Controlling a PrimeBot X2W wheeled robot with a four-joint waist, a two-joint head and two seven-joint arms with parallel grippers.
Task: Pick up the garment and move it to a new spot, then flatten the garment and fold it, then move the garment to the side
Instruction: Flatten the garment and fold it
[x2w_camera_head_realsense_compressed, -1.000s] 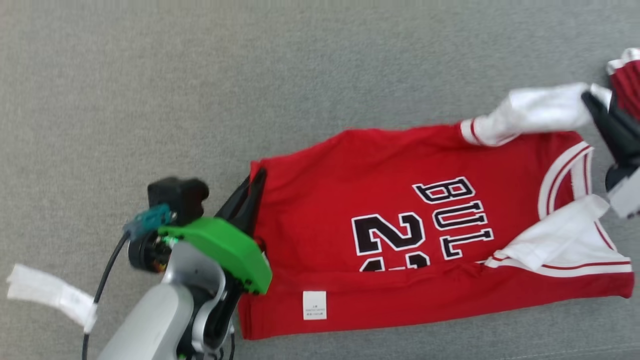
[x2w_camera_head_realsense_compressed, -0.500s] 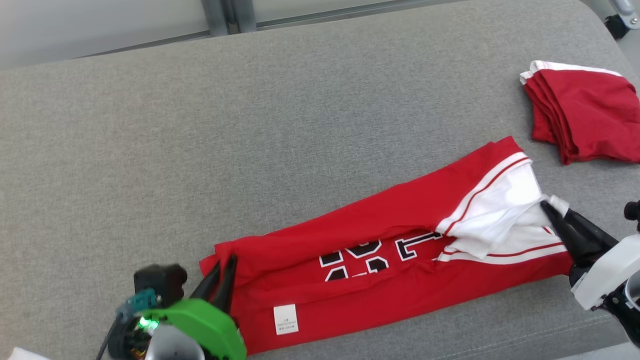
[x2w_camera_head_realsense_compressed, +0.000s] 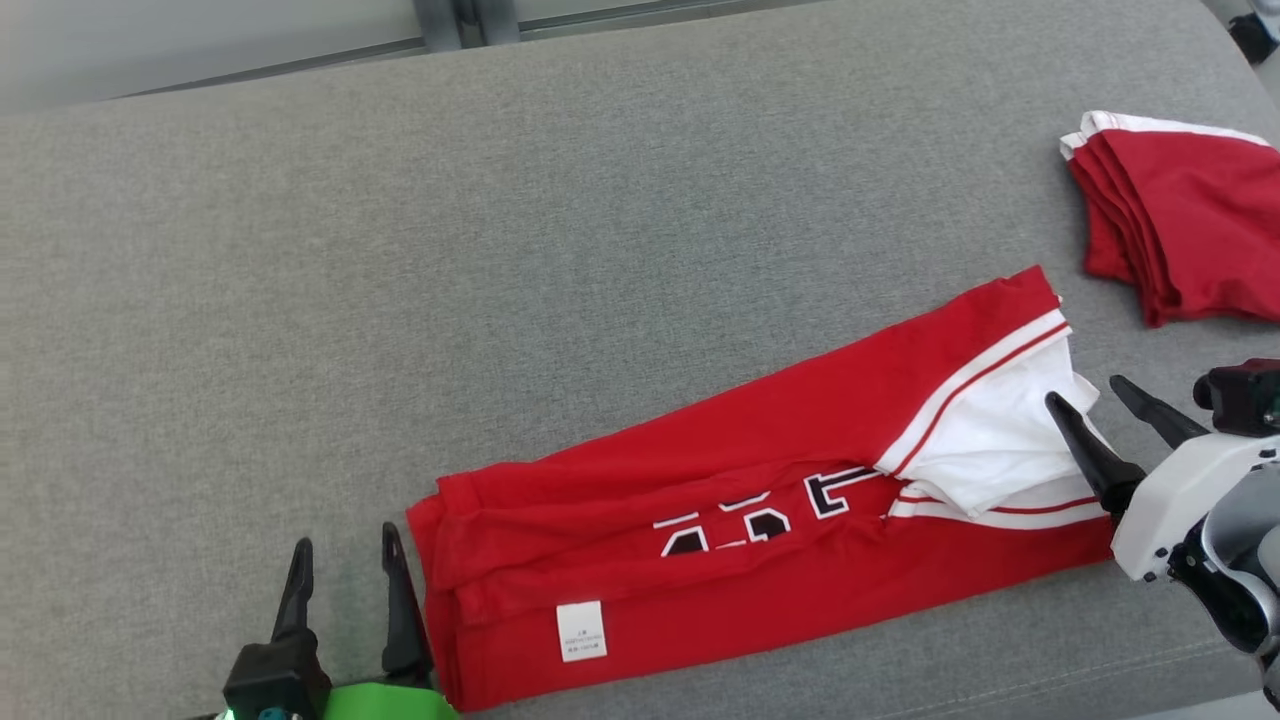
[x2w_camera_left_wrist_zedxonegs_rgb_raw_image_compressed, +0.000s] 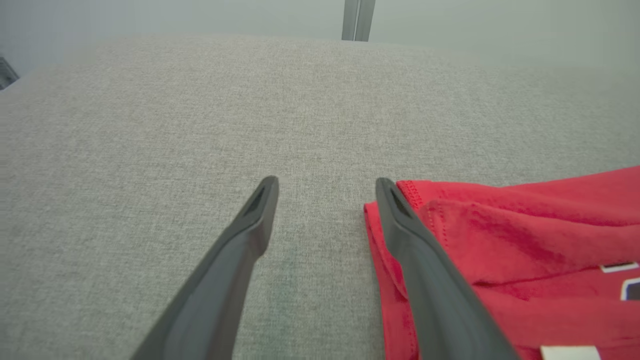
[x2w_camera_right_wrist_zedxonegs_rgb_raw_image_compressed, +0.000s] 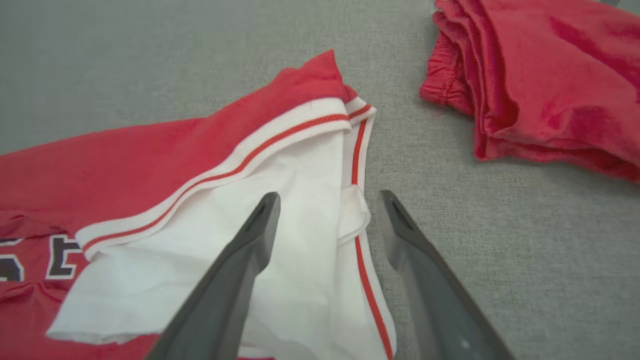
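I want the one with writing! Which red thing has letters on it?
The long jersey lying nearest, with black-and-white letters and a white tag. The folded red pile at the right shows no letters, just white trim.

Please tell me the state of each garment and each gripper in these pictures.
red jersey: folded into a long strip, lying flat on the grey cushion.
red pile: folded, lying apart from the jersey.
left gripper: open, empty.
right gripper: open, empty.

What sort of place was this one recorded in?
Probably an indoor clothes-folding test station rather than a home: a grey fabric-covered surface, a half-folded red jersey laid on it, and a pile of folded red garments set aside nearby.
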